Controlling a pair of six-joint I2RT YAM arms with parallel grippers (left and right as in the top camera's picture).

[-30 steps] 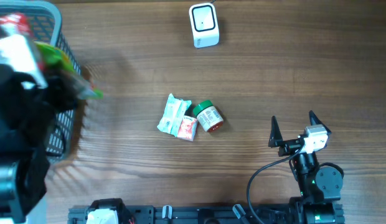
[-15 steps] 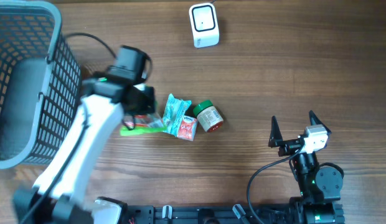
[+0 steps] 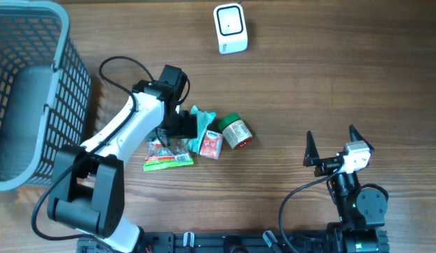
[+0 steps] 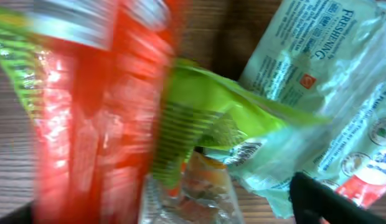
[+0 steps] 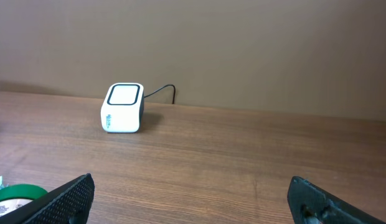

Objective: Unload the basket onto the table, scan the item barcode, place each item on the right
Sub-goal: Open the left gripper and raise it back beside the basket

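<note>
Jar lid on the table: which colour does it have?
The lid is green. The overhead view shows it best.

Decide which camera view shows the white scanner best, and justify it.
The right wrist view: the white scanner stands sharp and unblocked, with top window, front and cable visible. Overhead shows it smaller, from above. The left wrist view shows none of it.

The left arm consists of white link shells joined by black joint housings. A black looping cable runs alongside the upper link. The left gripper is black. The right arm is black, with a small green indicator light and a white-grey block behind the right gripper. Its fingers are black and tapered. A black base cable curves away.
</note>
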